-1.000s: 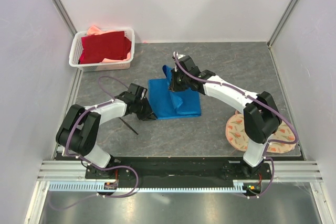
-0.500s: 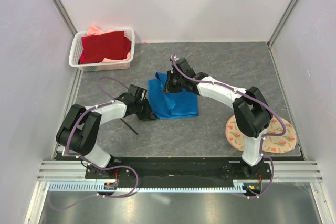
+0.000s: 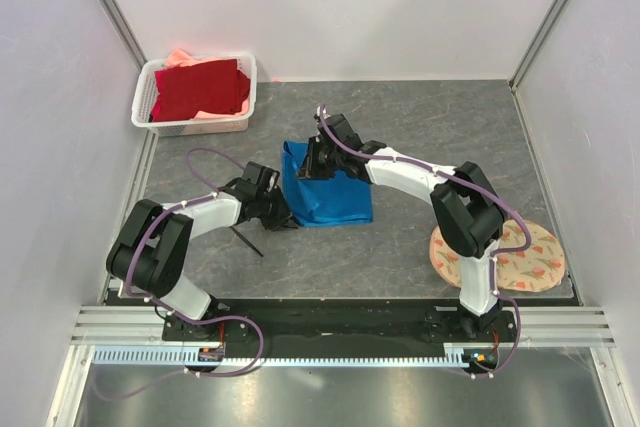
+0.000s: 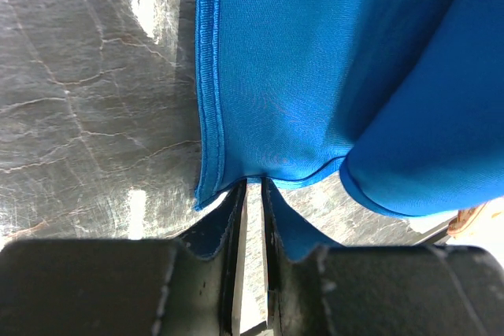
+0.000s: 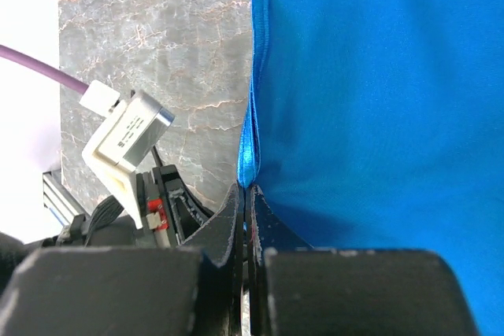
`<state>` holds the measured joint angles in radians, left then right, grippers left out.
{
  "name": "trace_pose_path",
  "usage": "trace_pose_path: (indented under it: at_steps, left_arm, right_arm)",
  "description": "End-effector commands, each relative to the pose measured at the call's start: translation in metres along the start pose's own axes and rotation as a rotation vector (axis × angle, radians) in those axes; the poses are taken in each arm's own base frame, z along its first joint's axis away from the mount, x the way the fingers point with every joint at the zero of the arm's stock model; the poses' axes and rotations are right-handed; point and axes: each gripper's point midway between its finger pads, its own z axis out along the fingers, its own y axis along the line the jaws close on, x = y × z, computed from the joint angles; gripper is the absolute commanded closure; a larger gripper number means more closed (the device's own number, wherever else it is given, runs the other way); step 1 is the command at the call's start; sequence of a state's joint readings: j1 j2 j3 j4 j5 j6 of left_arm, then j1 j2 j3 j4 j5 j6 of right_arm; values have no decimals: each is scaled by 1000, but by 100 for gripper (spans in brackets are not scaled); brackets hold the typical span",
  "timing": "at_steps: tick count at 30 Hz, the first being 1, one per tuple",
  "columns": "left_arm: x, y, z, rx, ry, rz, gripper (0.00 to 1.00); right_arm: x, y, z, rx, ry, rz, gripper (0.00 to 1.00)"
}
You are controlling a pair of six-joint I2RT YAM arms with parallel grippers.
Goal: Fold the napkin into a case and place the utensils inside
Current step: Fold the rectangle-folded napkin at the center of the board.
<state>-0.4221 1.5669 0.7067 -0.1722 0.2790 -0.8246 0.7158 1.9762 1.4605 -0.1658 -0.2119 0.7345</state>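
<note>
Napkin (image 3: 335,202) mid-fold: left gripper (image 4: 252,194) clamped tight on its near-left hem (anchoring, I judge); right gripper (image 5: 246,194) pinched closed on its far edge, likely to draw the fold.

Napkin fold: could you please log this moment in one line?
napkin: part-folded; left gripper: shut on napkin; right gripper: shut on napkin; utensil: on table

The left arm (image 3: 210,210) and right arm (image 3: 410,169) are made of white links and black rounded joints. Purple cables (image 5: 39,67) are looped along them, and the jaws are black.
</note>
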Motion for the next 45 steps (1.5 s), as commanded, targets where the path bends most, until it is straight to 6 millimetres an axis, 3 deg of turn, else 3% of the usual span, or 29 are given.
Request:
trace_pose_path:
  at_steps: [1,10,20,31,38,45]
  left_arm:
    - [1,5,-2,-14,-15,8,81]
    - [-7,-6,-18,20,-63,33,80]
    - [-9,-3,-24,-3,-86,39,79]
    - [-38,-8,-74,42,-212,9,79]
    - [-52,-16,-98,69,-266,11,78]
    - [-59,-14,-101,66,-274,5,78]
  right_arm:
    - [-11,16,7,-55,-26,14,100]
    - [0,6,20,-42,3,20,100]
    - [4,4,32,-50,19,36,100]
    - [17,-1,46,-57,59,55,100]
    - [25,0,50,-72,89,57,89]
    - [29,4,48,-91,111,49,71]
